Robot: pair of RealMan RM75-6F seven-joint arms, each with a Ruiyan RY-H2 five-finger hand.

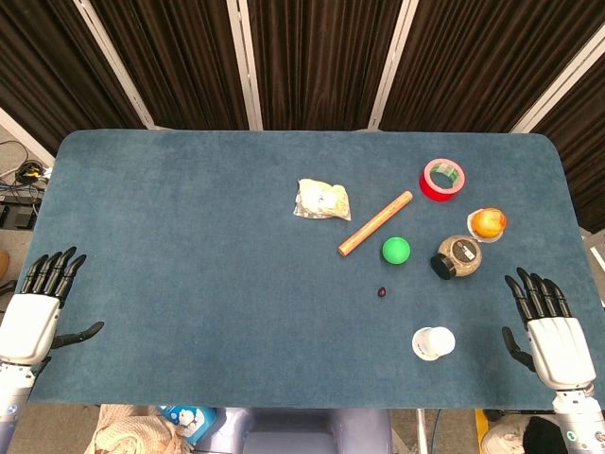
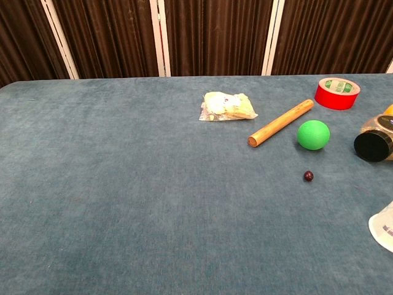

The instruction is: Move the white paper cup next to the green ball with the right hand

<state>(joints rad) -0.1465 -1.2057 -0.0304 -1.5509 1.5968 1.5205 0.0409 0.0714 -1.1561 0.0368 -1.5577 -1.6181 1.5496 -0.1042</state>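
The white paper cup (image 1: 434,342) stands near the table's front right; the chest view cuts off all but part of the cup (image 2: 382,227) at its right edge. The green ball (image 1: 396,250) (image 2: 313,134) sits farther back, beside a wooden stick. My right hand (image 1: 546,326) hovers at the table's right front edge, fingers spread and holding nothing, a short way right of the cup. My left hand (image 1: 40,303) hovers at the left front edge, fingers apart and empty. Neither hand shows in the chest view.
A wooden stick (image 1: 375,223), a plastic bag of food (image 1: 322,200), a red tape roll (image 1: 442,179), an orange fruit (image 1: 489,223), a jar on its side (image 1: 457,257) and a small dark bead (image 1: 382,291) lie around the ball on the blue table (image 1: 189,246).
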